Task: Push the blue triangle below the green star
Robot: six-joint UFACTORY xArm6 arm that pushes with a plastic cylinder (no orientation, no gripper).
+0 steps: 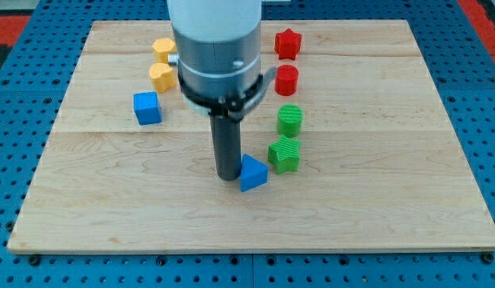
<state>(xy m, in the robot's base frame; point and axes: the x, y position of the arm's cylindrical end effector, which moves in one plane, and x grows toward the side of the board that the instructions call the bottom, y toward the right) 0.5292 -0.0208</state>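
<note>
Rod only, no jaws to open or close. My tip touches blue triangle just to tip's right; green star beyond, up-right. Placement suits rightward shove under star.

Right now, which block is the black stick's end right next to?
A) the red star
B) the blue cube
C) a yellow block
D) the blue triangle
D. My tip sits right against the view's left side of the blue triangle, which lies just lower left of the green star; the blue cube is far off toward the view's upper left.
</note>
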